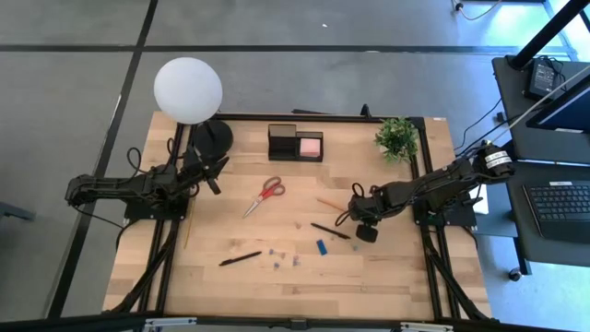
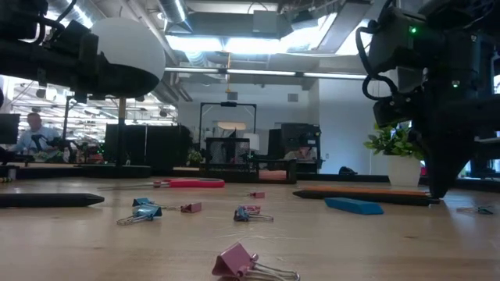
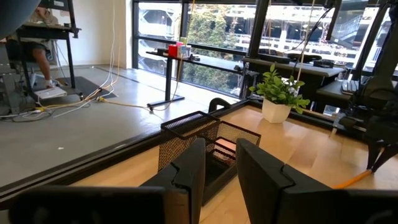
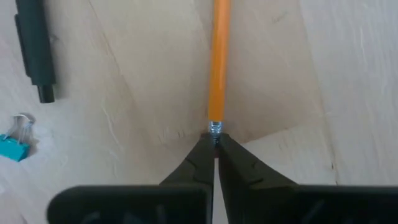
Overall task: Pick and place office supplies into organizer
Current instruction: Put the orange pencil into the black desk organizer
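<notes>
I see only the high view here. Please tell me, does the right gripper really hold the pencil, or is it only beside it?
Observer: It holds it. The right wrist view shows the right gripper shut on the metal end of the orange pencil, which is not yet lifted.
Operator: And the left gripper, is something in it?
Observer: No. The left gripper is open and empty, facing the organizer.

Even, bright light falls on the table (image 1: 304, 267) from above, with only faint shadows. At table height, ceiling lights glare at the top centre, the arms are dark silhouettes, and the pink clip (image 2: 242, 264) at the bottom is slightly blurred. Windows wash out one wrist view's upper half.
</notes>
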